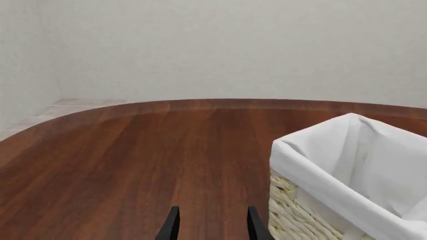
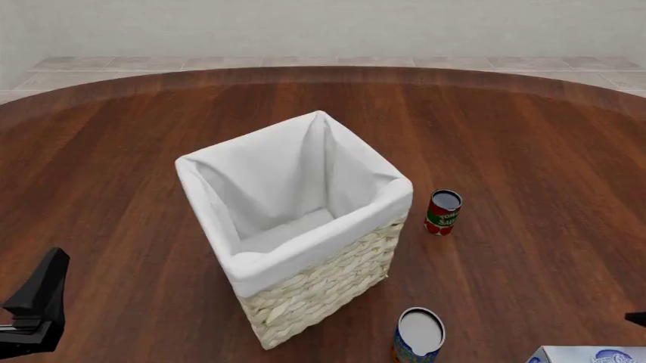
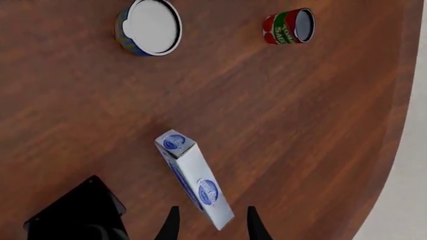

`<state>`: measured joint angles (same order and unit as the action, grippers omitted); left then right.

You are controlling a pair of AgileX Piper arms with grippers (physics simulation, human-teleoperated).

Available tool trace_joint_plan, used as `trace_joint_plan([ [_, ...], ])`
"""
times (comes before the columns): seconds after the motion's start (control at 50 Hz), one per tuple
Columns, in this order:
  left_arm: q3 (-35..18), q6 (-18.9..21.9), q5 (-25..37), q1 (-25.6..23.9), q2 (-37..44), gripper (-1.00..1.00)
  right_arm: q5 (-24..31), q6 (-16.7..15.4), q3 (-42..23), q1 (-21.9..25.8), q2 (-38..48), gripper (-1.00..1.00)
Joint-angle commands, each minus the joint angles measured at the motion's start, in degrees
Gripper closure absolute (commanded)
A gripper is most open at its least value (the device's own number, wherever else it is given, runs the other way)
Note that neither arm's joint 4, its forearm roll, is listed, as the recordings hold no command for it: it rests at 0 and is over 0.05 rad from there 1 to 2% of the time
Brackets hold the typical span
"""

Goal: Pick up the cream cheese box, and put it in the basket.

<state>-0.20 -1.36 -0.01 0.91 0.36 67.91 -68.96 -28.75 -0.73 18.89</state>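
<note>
Black right pincer [image 3: 210, 225]: its two fingers stand apart and hold nothing; the box end sits between the tips, not squeezed yet.
Box: the cream cheese box [image 3: 193, 179] lies on the brown bench [image 3: 313, 125] at the near right corner, right under this pincer.
Long way of box: it runs from the fingertips out ahead, a bit slanted.
Nearer arm: the right one, by far.
Left pincer [image 1: 212, 225]: open too, empty, over bare wood beside the basket [image 2: 313, 291].
Basket: it stands mid bench, well apart from the box.
Cans: a blue-orange can [image 3: 148, 27] and a red can [image 3: 288, 26] stand between box and basket.
Next: I think the fingers go down and close across the box.
</note>
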Motion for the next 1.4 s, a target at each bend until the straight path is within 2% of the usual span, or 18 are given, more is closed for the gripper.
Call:
trace_joint_plan([
  [0.02,0.01,0.01,0.07,0.1,-0.06,-1.0,-1.52,0.17,1.07,0.63,0.64,-1.0],
  [1.4,0.13,0.44,-0.75,0.64,1.43,-1.0,-10.63,-1.66,7.97,0.78,6.43,-1.0],
])
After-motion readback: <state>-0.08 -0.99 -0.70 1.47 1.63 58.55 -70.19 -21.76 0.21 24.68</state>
